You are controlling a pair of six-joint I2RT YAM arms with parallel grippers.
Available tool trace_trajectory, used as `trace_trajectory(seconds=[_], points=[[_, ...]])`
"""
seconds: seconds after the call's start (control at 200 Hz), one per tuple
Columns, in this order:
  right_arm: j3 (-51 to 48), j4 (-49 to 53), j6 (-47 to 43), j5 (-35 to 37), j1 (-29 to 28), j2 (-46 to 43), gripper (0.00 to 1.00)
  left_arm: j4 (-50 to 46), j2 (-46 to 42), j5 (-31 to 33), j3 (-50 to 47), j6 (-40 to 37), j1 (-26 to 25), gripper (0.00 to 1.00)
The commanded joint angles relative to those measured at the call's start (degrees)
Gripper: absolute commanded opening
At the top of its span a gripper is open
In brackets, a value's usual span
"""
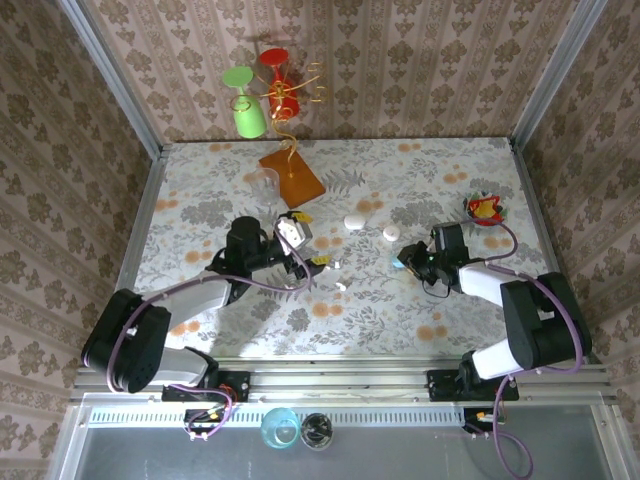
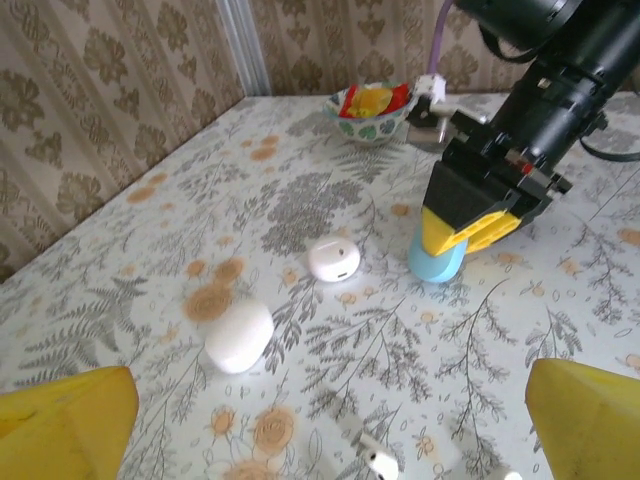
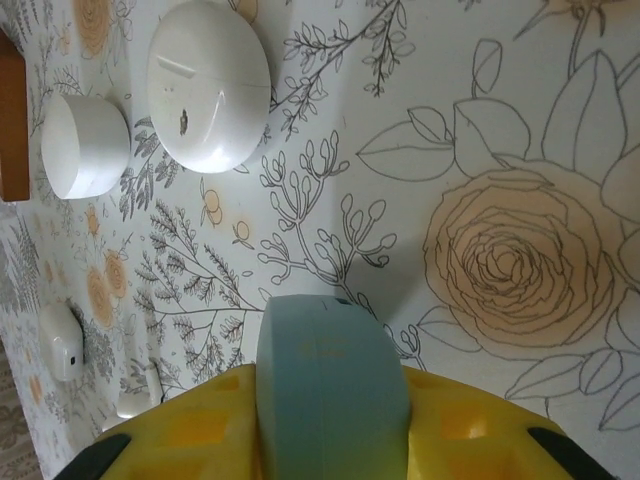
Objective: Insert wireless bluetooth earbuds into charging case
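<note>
Clamping the blue case point(image 3: 330, 370) from both sides, the right fingers point(image 1: 411, 259) hold it upright with its lower end down at the flowered desk point(image 1: 200, 180); whether it touches the surface cannot be told. The left fingers point(image 2: 325, 400) are spread wide and hold nothing, their yellow tips facing the blue case from its left across a stretch of desk. The earbuds point(image 2: 378, 462) lie loose on the desk between the left fingers and the blue case, closer to the left fingers. The top view shows two tiny white pieces there, apart from each other and well short of the blue case. Two white cases point(image 2: 334, 259) sit on the desk left of the blue case and a little beyond it. The rounder one is nearer the blue case, and the other is close beside that one, farther left. A bowl point(image 2: 368, 110) with red and yellow contents stands beyond the blue case, to its right. An orange board point(image 1: 292, 178) lies well to the far left of the blue case, with a clear glass point(image 1: 262, 186) at the board's left edge.
</note>
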State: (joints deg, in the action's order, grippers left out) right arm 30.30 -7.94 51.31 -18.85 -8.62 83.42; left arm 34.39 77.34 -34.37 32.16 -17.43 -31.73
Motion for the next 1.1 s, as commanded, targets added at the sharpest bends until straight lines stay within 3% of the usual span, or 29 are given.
trace_trajectory(seconds=[0.0, 0.155, 0.33, 0.64, 0.865, 1.095], points=[[-0.5, 2.6, -2.2, 4.5, 0.1, -0.9, 0.34, -3.4, -1.8, 3.7, 1.6, -1.6, 0.2, 1.00], [1.6, 8.8, -6.8, 7.8, -0.1, -5.9, 0.54, -9.1, -1.3, 10.2, 3.7, -2.1, 0.2, 1.00], [3.9, 14.9, -11.2, 12.5, -1.2, -11.3, 0.65, -19.1, 0.0, 20.1, 7.6, -3.2, 0.1, 1.00], [7.2, 18.5, -15.6, 18.0, -6.8, -14.3, 0.67, -39.3, 6.9, 31.2, 18.2, -5.7, 0.2, 0.99], [8.0, 18.1, -15.8, 18.0, -8.7, -11.8, 0.68, -52.0, 16.0, 31.1, 26.8, -6.8, 0.5, 0.89], [8.1, 18.1, -16.0, 17.8, -8.8, -11.3, 0.68, -54.4, 22.4, 33.2, 30.6, -6.5, 0.7, 0.86]])
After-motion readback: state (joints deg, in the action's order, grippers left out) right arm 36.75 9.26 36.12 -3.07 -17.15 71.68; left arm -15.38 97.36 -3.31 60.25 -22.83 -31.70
